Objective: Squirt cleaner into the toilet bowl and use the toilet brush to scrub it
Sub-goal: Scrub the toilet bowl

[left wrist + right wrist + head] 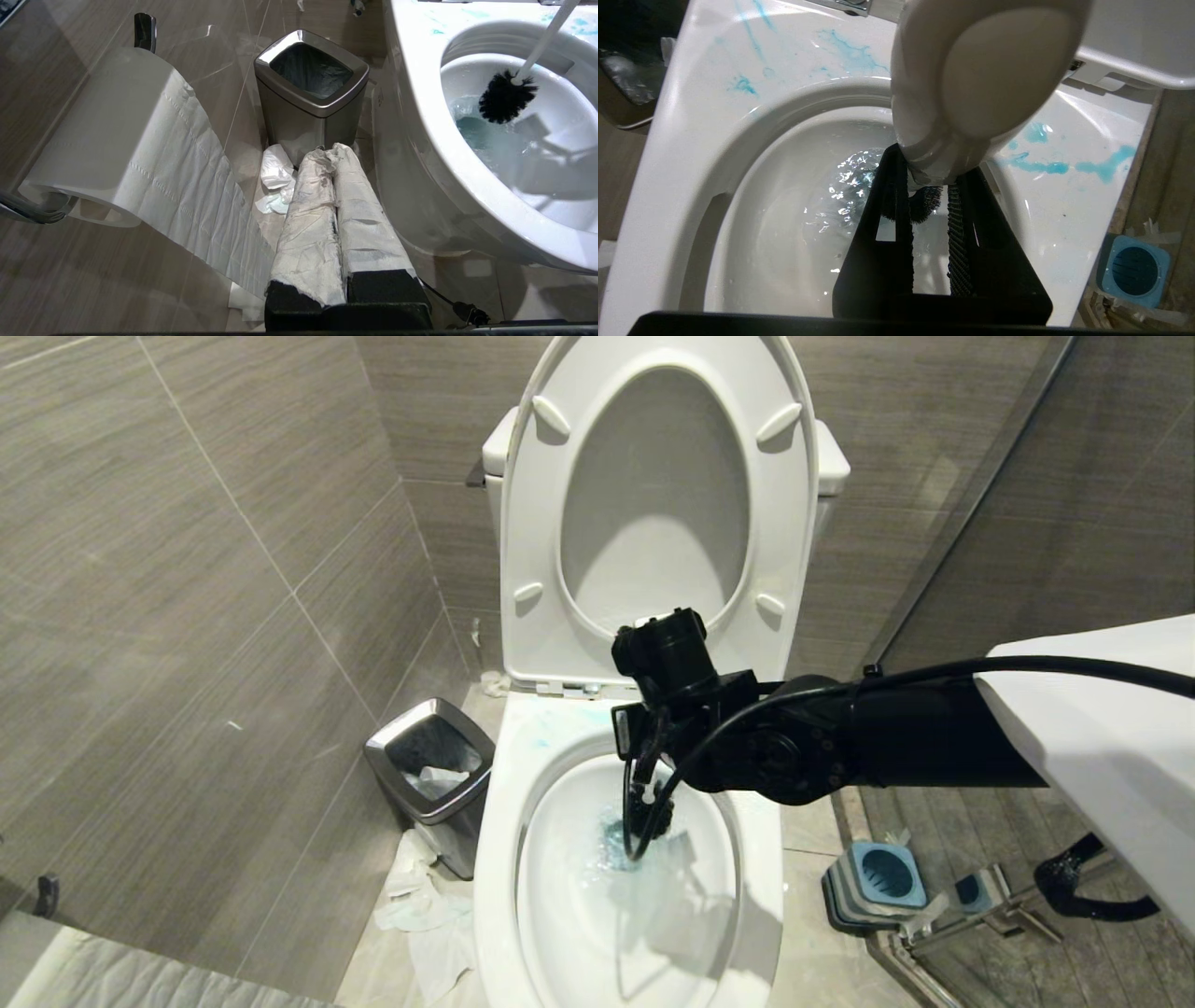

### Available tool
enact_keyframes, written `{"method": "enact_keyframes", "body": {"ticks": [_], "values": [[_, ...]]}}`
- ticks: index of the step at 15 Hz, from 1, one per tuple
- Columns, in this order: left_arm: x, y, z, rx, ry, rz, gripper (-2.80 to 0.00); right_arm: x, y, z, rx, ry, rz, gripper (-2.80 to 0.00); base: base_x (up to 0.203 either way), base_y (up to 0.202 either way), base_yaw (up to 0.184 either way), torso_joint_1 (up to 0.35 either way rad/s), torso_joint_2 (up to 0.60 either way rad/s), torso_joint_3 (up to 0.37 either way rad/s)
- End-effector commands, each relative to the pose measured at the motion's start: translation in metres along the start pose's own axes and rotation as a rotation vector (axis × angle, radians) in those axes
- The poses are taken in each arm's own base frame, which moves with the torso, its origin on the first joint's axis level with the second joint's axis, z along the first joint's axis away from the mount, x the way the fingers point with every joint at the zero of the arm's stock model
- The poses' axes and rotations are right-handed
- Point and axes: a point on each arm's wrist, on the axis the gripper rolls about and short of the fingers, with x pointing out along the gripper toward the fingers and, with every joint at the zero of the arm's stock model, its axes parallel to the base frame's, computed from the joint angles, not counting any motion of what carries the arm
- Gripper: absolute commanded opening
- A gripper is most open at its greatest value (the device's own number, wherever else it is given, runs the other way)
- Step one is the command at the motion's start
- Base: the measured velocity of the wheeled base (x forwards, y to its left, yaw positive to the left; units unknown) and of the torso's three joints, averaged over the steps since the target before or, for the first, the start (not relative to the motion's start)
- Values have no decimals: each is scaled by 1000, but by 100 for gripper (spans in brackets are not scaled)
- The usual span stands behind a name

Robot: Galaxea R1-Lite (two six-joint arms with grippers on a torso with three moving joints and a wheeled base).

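Note:
The white toilet bowl (504,821) stands open, with blue cleaner streaks (1031,165) on its rim and bluish water inside. My right gripper (929,163) hangs over the bowl, pointing down, shut on the white handle (985,79) of the toilet brush. The dark brush head (504,100) sits low in the bowl at the water's edge, partly behind the fingers in the right wrist view. The right gripper (642,775) reaches in from the right in the head view. My left gripper (329,151), wrapped in white paper, is shut and parked low beside the toilet. The cleaner bottle is out of view.
A steel-rimmed waste bin (446,812) (322,109) stands left of the toilet, with crumpled paper (420,905) on the floor. A paper roll (117,140) hangs on the left wall. The blue and grey brush holder (878,882) (1134,270) sits on the floor at the right. Seat and lid (653,513) are raised.

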Motion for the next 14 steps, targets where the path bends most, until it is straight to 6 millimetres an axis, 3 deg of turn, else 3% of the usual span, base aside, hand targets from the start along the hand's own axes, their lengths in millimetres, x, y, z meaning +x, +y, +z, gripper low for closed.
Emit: {"method": "enact_keyframes", "body": {"ticks": [1, 7, 11, 14], "values": [[0, 0, 0, 0, 1, 0, -280, 5, 1, -3, 1, 2, -9, -280, 0, 0, 0, 0, 0, 0], [0, 0, 0, 0, 1, 0, -280, 19, 18, -6, 1, -11, 2, -280, 0, 0, 0, 0, 0, 0], [0, 0, 0, 0, 1, 0, -280, 12, 38, -7, -7, -27, 48, -280, 0, 0, 0, 0, 0, 0], [0, 0, 0, 0, 1, 0, -280, -8, 55, -13, -21, -19, 93, -280, 0, 0, 0, 0, 0, 0]]}}
